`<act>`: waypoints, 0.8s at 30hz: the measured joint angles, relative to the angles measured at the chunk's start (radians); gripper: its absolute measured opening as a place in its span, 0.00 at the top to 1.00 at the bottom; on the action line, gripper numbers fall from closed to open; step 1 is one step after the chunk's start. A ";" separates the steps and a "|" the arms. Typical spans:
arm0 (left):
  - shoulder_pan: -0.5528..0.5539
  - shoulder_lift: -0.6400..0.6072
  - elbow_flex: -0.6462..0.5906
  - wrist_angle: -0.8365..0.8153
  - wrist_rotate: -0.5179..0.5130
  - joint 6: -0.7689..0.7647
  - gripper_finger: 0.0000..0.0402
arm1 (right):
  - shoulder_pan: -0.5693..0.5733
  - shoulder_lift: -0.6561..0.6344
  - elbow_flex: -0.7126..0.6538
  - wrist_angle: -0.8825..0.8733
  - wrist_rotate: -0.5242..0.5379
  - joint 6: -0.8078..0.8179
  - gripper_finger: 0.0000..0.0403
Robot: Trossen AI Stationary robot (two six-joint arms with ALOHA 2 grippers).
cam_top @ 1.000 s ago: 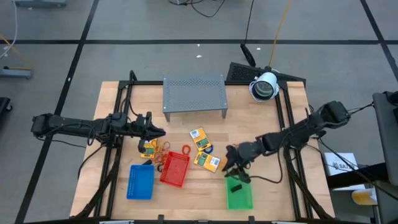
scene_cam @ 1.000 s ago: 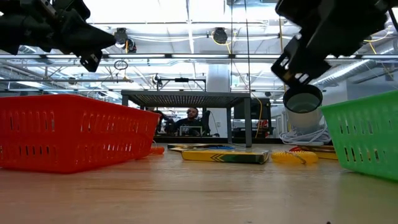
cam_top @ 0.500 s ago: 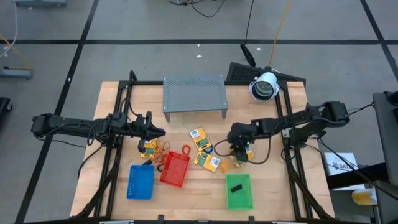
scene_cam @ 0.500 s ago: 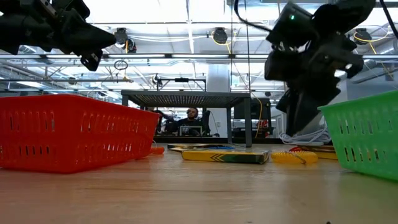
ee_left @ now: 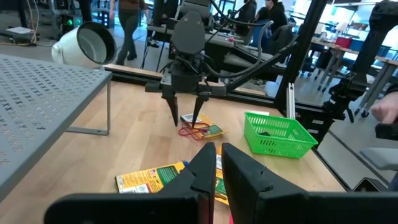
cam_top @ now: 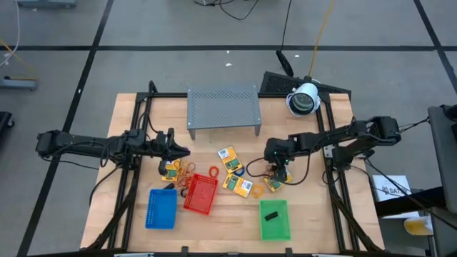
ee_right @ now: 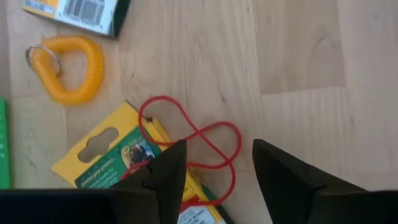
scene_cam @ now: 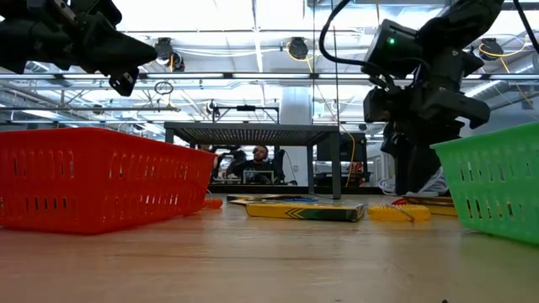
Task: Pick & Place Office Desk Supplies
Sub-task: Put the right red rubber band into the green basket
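Observation:
My right gripper [cam_top: 274,177] is open and points down just above a red rubber band [ee_right: 194,144]. The band is twisted into a figure eight and lies partly on a yellow-orange packet [ee_right: 115,163], partly on the table. The fingers stand on either side of the band without touching it, which the left wrist view [ee_left: 186,119] also shows. An orange coil loop with a metal ring [ee_right: 67,67] lies beside them. Further packets [cam_top: 232,170] lie mid-table. My left gripper [cam_top: 183,151] is shut and empty, held above the table at the left, near a packet with rubber bands [cam_top: 173,170].
Blue tray [cam_top: 161,208], red tray [cam_top: 201,194] and green tray [cam_top: 275,221] stand near the front edge; a dark item [cam_top: 270,215] lies in the green one. The grey perforated rack [cam_top: 223,107] stands at the back, with a white round device [cam_top: 303,98] at back right.
My right gripper has gone from above the green tray toward the table's far edge, has turned to point straight down, and now hangs low over the red band and packet. The dark item lies in the green tray where the gripper was.

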 joint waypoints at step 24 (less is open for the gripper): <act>0.000 0.000 0.000 -0.005 -0.001 0.019 0.92 | 0.045 -0.004 -0.105 0.092 0.127 0.108 0.64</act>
